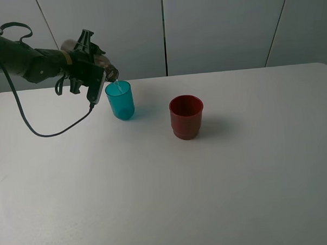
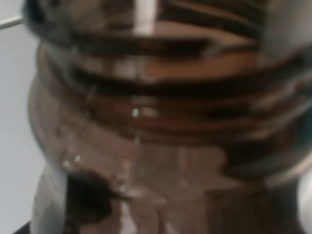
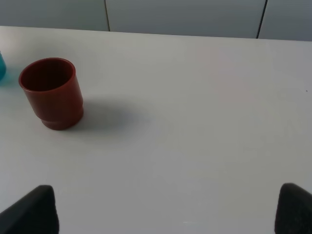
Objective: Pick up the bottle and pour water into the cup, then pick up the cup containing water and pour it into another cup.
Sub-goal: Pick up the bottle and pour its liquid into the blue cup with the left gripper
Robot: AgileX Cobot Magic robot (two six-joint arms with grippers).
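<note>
- A white matte table (image 1: 210, 196) fills the exterior view, with pale grey wall panels (image 1: 219, 28), split by thin dark seams, standing right behind its far edge.
- The far edge runs level along the wall. It rounds off at the far left corner, and the far right corner sits at the frame's edge.
- At far left, the left gripper (image 1: 89, 65) comes in above the table, clamped on the bottle (image 1: 110, 72). A black cable (image 1: 27, 120) droops from the arm and loops over the surface.
- The bottle is tipped steeply, its mouth just over the far-left rim of the teal cup (image 1: 120, 101). In the left wrist view its brown threaded neck (image 2: 161, 122) fills the picture, blurred.
- The teal cup stands upright near the far edge, left of centre. Only a sliver of it (image 3: 1, 66) shows in the right wrist view.
- The red cup (image 1: 186, 117) stands upright just right of it, apart and slightly nearer, casting a soft shadow to the right (image 3: 52, 92).
- From the red cup to the right edge, and across the whole near half, the table is open white surface.
- The right gripper (image 3: 165, 212) hovers over that open stretch with its dark fingertips (image 3: 34, 212) spread wide, grasping nothing.
</note>
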